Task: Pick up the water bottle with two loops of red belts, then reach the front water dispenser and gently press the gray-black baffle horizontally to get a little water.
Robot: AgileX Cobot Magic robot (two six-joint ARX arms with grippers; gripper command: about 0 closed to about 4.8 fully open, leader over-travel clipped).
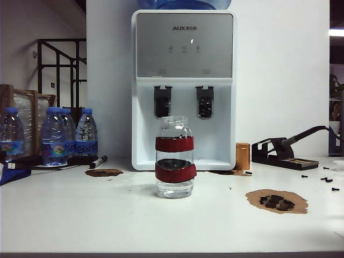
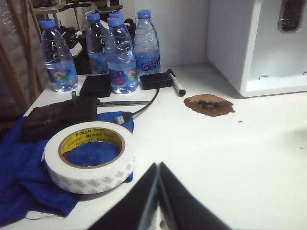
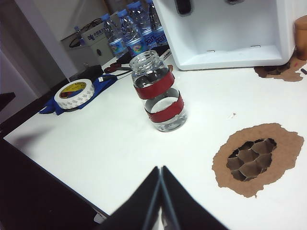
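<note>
With both the left gripper (image 2: 159, 165) and right gripper (image 3: 160, 168) closed and empty, the left should open wide and approach the water bottle (image 3: 159, 91) level, between its bands.

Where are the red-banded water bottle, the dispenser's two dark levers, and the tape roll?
water bottle (image 1: 174, 144), exterior view, upper red band.
left lever (image 1: 162, 102), exterior view, lever face.
right lever (image 1: 205, 102), exterior view, lever face.
tape roll (image 2: 91, 165), left wrist view, white outer side.
</note>
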